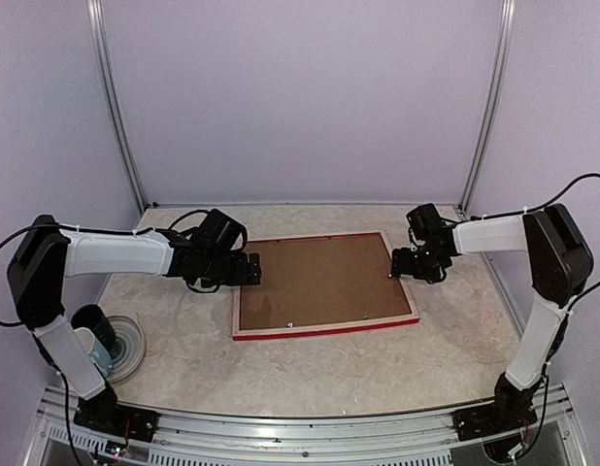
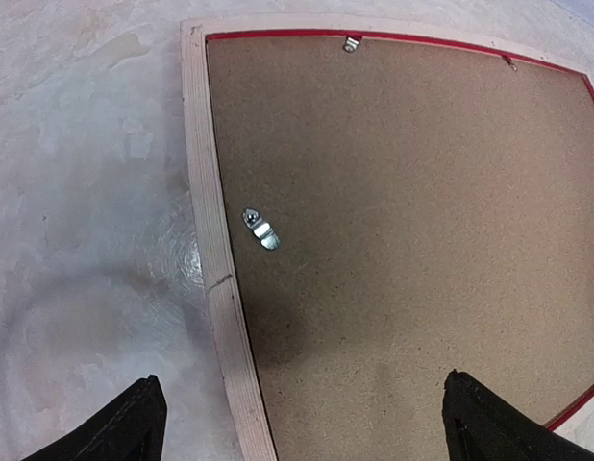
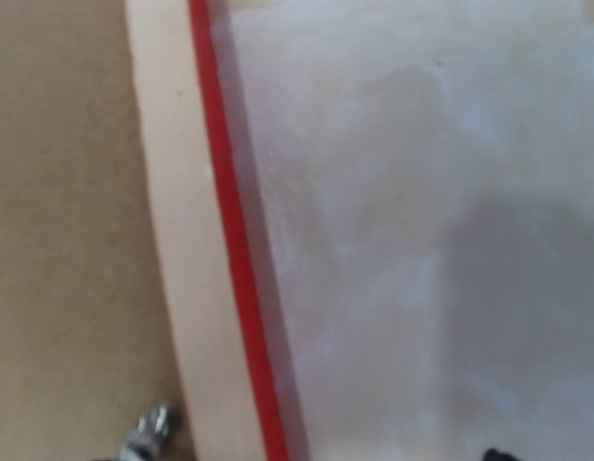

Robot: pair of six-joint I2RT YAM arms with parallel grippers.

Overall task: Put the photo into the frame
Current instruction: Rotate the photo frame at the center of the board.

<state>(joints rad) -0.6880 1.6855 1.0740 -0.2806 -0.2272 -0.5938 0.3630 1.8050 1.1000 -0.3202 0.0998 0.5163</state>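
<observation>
The frame lies face down in the middle of the table, pale wood up and red showing at its edges. The brown backing board fills it. The photo is hidden. My left gripper hovers over the frame's left side, open and empty. In the left wrist view it straddles the wooden rail and the board. My right gripper is at the frame's right side. Its wrist view shows the rail, the board and one fingertip far to the side, so it is open.
Small metal clips sit on the backing board near the rails. A round clear dish with a dark cylinder stands at the near left by the left arm's base. Walls and metal posts close in the back.
</observation>
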